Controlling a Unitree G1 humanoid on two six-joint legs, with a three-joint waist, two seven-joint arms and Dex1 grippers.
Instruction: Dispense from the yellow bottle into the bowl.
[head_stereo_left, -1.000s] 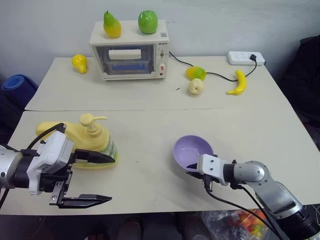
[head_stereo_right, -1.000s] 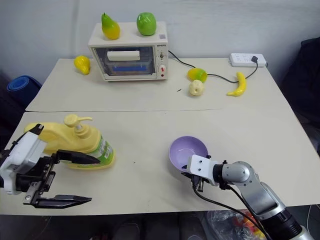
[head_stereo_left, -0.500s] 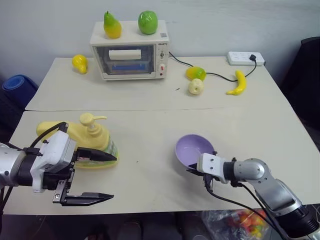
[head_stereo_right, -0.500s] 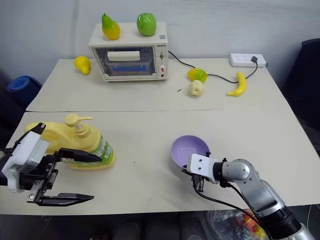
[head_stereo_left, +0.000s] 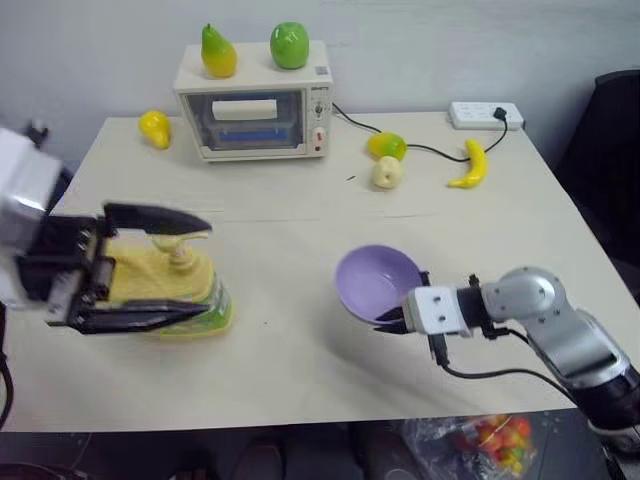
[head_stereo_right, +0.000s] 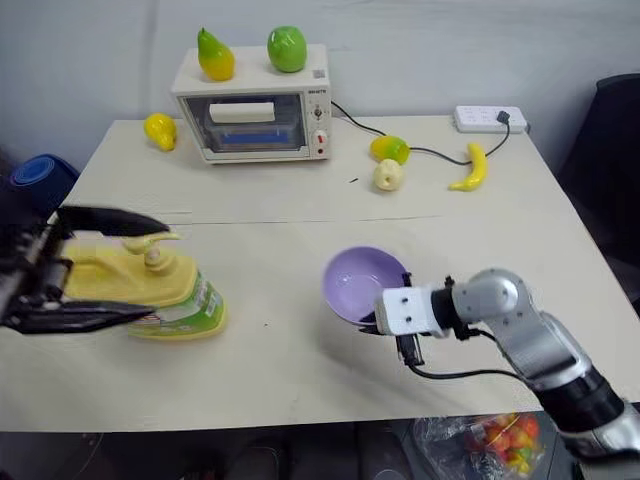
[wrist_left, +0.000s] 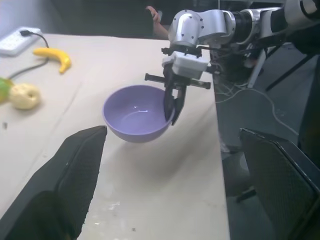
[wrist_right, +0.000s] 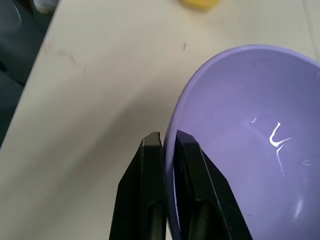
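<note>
- Yellow bottle (head_stereo_left: 165, 285): squat pale-yellow jug with a pump top and a green-white-red label. It stands upright on the tabletop (head_stereo_left: 300, 350) toward the robot's left, with its spout facing the bowl.
- Left gripper (head_stereo_left: 150, 265): fingers spread wide, one black finger (head_stereo_left: 150, 217) above the pump head and the other along the front of the bottle lower down. It holds nothing. The placing looks like readiness to press the pump or steady the jug.
- Bowl (head_stereo_left: 378, 283): small, smooth and lavender, on the robot's right side and well apart from the bottle. It is tilted with its mouth toward the bottle and appears lifted off the tabletop, judging by the shadow beneath it. Probably it is being carried to the spout.
- Right gripper (wrist_right: 169, 150): fingers closed on the bowl's rim, one inside the wall and one outside. It is a thin pinch, so the bowl could swing or slip.
- Toaster oven (head_stereo_left: 252, 108): white, at the far edge of the tabletop, with a pear (head_stereo_left: 218, 52) and a green apple (head_stereo_left: 289, 45) on top. Not part of the task.
- Loose fruit: a yellow fruit (head_stereo_left: 154, 128) left of the oven, and a mango (head_stereo_left: 388, 146), a pale fruit (head_stereo_left: 387, 173) and a banana (head_stereo_left: 468, 165) to its right. All lie far from the work.
- Power strip (head_stereo_left: 485, 115): at the far right edge of the tabletop, its cord running to the oven.
- Status: nothing dispensed yet, as the bowl looks dry.
</note>
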